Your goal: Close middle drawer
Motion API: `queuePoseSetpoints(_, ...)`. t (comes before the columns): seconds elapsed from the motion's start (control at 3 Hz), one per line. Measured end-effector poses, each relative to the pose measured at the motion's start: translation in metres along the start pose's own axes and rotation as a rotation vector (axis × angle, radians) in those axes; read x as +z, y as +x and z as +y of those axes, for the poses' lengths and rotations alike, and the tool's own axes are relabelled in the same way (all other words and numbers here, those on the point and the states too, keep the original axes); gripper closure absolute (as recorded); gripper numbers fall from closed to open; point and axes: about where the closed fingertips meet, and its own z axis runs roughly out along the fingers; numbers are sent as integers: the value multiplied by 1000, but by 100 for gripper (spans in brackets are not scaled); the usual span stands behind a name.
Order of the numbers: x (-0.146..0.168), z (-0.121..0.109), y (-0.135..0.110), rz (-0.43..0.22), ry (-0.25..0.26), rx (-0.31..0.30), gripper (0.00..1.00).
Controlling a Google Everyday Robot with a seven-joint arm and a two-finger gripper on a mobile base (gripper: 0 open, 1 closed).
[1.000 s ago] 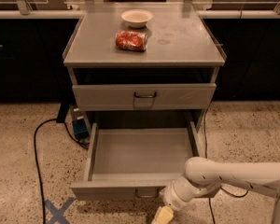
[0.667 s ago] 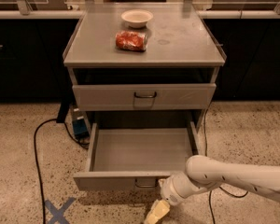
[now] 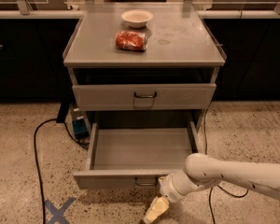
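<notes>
The wide grey metal middle drawer (image 3: 142,155) is seen pulled well out of the grey metal desk (image 3: 186,45). Its long shallow tray is smooth and matte, and a small dark wire handle (image 3: 145,183) is set at the centre of the low front panel. The white-armed gripper (image 3: 149,216) is held just below that panel, right of the handle, over the speckled stone floor (image 3: 252,129). Its cream fingers (image 3: 157,207) are spread wide apart, and nothing is gripped. A shallow white bowl (image 3: 136,17) and a crushed red drink can are set on the desk.
</notes>
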Motion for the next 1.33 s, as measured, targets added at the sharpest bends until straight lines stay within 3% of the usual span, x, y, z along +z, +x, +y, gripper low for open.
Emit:
queuePoseSetpoints(0.67,-34,-57,-33,-75,163,-10,0)
queuePoseSetpoints(1.0,-34,-57,-34,-76,164,-10,0)
queuePoseSetpoints(1.33,-26,-53,-25,-55,105,25,0)
